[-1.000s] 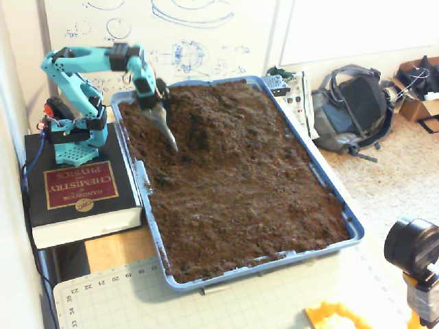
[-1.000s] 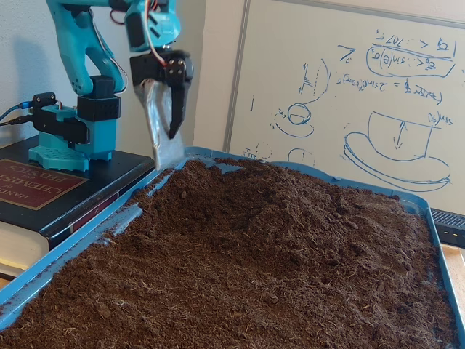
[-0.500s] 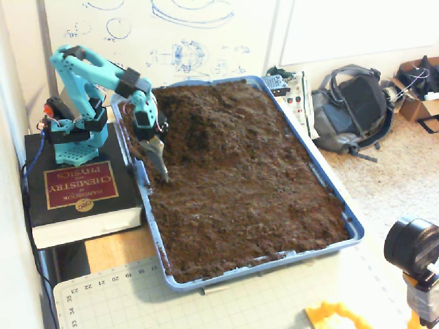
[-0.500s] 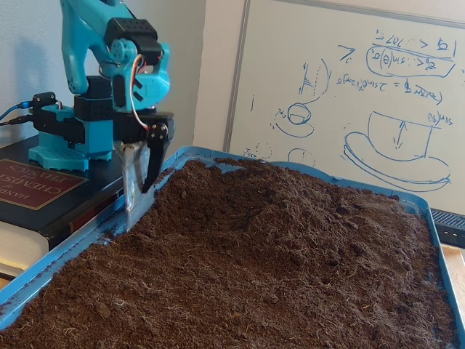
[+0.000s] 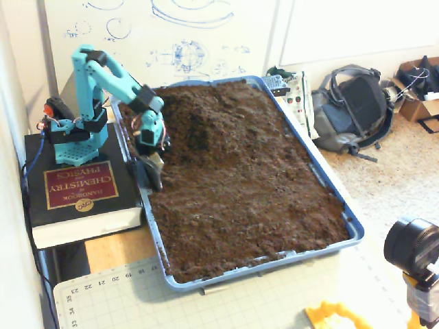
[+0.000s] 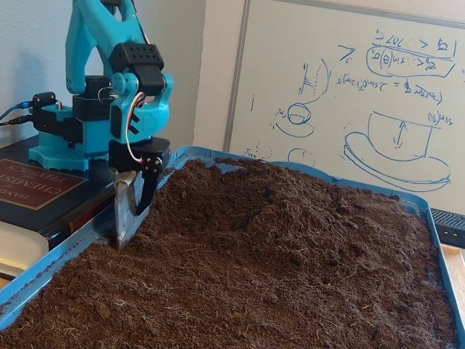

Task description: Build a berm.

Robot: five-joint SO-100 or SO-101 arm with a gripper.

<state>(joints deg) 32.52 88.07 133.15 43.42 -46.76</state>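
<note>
The gripper (image 6: 131, 229), its jaws set narrowly apart with nothing held, is planted tip-down in the soil (image 5: 254, 192) at the tray (image 5: 353, 229) edge beside the book (image 5: 75, 188), while the berm (image 5: 195, 120) is seen heaped at the tray's far end near the whiteboard (image 6: 349, 87).

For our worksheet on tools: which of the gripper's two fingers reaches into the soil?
The flat silver finger: it is longer and its tip meets the soil; the black finger is shorter.
</note>
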